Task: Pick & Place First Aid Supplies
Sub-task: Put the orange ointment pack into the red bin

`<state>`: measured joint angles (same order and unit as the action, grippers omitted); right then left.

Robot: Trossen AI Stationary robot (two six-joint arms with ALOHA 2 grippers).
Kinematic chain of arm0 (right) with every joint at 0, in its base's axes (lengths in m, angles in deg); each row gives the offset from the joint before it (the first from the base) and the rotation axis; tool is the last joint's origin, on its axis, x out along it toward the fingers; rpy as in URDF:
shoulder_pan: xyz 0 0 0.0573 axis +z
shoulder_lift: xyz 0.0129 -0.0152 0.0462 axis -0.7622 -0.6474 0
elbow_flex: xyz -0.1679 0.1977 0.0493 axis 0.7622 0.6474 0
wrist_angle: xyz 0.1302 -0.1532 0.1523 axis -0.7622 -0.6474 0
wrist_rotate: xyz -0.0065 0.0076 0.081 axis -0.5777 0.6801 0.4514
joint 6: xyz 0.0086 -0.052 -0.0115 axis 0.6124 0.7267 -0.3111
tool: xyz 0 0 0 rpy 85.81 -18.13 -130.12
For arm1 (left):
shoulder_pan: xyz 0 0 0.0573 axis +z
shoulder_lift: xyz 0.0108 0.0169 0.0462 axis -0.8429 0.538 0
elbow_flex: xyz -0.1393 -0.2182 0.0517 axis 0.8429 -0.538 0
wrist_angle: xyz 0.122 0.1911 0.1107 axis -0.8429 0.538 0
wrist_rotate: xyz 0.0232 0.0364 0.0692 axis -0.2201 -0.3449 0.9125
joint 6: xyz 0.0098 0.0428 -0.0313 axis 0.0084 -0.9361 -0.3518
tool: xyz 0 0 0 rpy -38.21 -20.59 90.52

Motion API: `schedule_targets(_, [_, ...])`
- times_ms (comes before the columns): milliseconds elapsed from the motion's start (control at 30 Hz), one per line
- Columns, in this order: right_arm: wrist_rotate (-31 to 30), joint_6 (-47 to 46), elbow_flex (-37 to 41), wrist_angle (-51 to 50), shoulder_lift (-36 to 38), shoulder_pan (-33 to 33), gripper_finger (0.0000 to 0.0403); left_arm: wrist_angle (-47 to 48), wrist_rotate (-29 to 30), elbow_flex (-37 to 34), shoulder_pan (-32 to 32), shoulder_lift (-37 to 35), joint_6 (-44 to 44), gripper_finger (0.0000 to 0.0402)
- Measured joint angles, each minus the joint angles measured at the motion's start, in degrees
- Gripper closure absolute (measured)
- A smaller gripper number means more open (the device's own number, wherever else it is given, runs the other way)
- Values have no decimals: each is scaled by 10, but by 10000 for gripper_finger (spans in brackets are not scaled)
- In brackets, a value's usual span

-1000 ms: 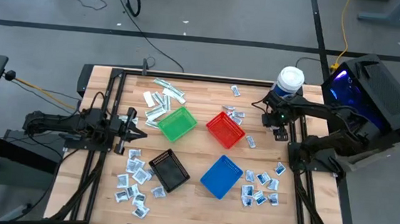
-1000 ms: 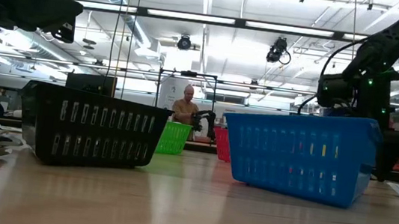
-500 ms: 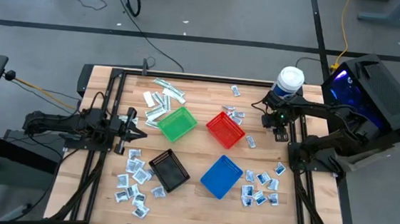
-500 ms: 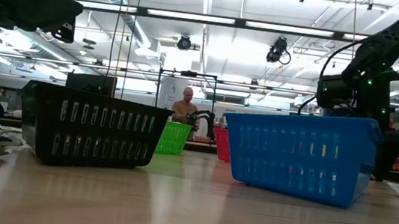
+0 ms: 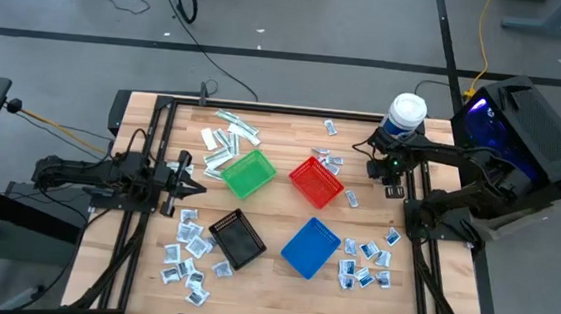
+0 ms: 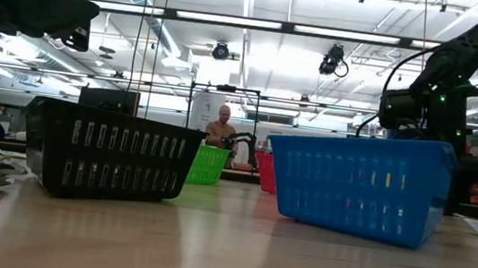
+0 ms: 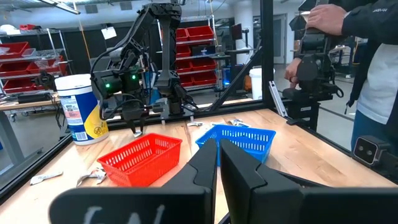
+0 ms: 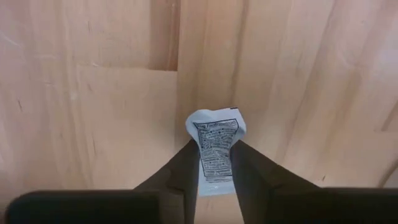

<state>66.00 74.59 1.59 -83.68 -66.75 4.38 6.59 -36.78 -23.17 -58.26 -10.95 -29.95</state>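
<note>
My right gripper [image 5: 393,190] stands at the table's far right, just in front of the white-lidded tub [image 5: 405,115], and is shut on a small white printed packet [image 8: 216,147]. My left gripper [image 5: 187,178] waits shut at the table's left side, beside the green basket [image 5: 249,173], with nothing between its fingers [image 7: 217,163]. More first aid packets lie flat on the wood: squarish sachets at the near left [image 5: 187,255] and near right [image 5: 364,264], longer strips at the far left [image 5: 227,138], and a few beside the red basket [image 5: 316,180]. My right gripper pinches the packet's two long edges [image 8: 200,155] between its two fingers [image 8: 186,167], which point down from above. The packet's far end [image 8: 215,119] sticks out past the fingertips and bows a little. I cannot tell whether it is off the table.
A black basket [image 5: 237,240] and a blue basket [image 5: 311,247] stand near the front middle. Dark frame rails run along the left and right table edges. A person [image 7: 367,62] stands beyond the table's front edge.
My right gripper has shut on the packet while staying in place in front of the tub.
</note>
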Motion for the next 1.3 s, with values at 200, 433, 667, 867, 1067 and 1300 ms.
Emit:
schedule_targets(200, [-2,-2,0,1,1,0,329,0,0,0,0,0,0,376])
schedule_targets(433, [-6,-4,-9,0,12,0,335,0,0,0,0,0,0,376])
schedule_targets(667, [-3,-20,-39,-8,31,16,335,0,0,0,0,0,0,376])
schedule_targets(867, [1,-69,-94,-9,33,46,335,0,0,0,0,0,0,376])
schedule_targets(1067, [2,-89,-151,-10,33,85,335,0,0,0,0,0,0,376])
schedule_targets(1300, [2,-116,-204,8,24,148,335,0,0,0,0,0,0,376])
